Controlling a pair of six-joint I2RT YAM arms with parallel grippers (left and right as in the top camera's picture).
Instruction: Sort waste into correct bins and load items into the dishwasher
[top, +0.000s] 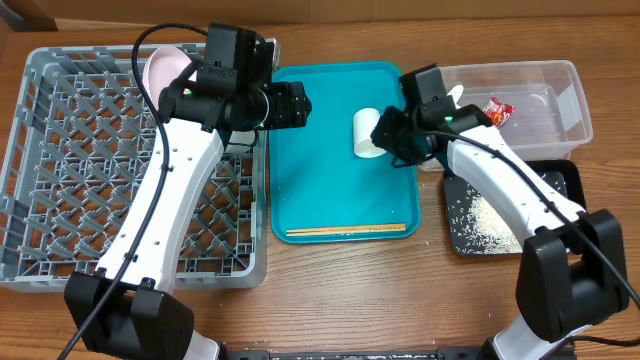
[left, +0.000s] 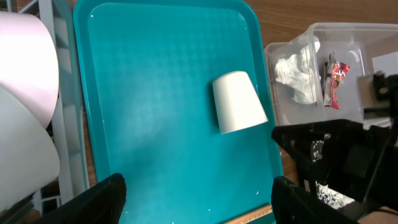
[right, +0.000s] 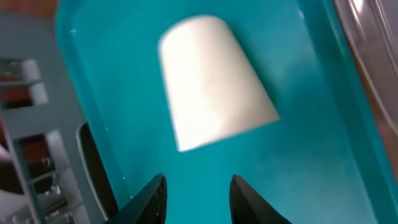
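Observation:
A small white cup (top: 366, 133) lies on its side on the teal serving tray (top: 330, 185). My right gripper (top: 392, 134) is open and empty just right of the cup; in the right wrist view the cup (right: 214, 102) lies right in front of the open fingers (right: 198, 202). My left gripper (top: 293, 103) is open wide and empty above the tray's far left; its view shows the cup (left: 238, 102) ahead of the jaws (left: 199, 200). Two chopsticks (top: 347, 230) lie along the tray's near edge. A pink plate (top: 158, 66) stands in the grey dish rack (top: 80, 150).
The clear tub (top: 560, 100) at the far right holds a red wrapper (top: 498, 110) and a white tissue (left: 298, 74). The black tray (top: 574, 176) in front of it holds rice grains (top: 485, 215). A second pale dish (left: 25, 155) sits by the pink plate.

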